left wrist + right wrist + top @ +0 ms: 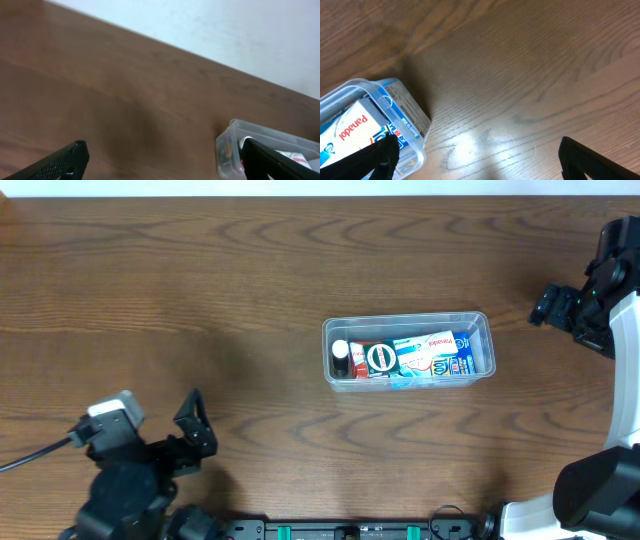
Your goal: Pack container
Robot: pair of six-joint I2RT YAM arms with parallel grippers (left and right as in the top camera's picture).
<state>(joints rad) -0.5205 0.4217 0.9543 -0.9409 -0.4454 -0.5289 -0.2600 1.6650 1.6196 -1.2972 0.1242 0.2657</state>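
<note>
Noting left end effector (162, 152) and right end effector (477, 150) gaping wide, empty. Observing filled container (405, 320) sitting on desk (200, 280).

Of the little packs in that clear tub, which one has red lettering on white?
The white Panadol box, lying flat in the container. The green-and-white pack beside it bears a round logo instead.

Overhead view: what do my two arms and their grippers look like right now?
The left arm is black, with a pale grey camera box near the wrist and a black cable trailing off it. The right arm mixes black joints with white shells. The left gripper and right gripper both have flat, black, finely textured fingers.
</note>
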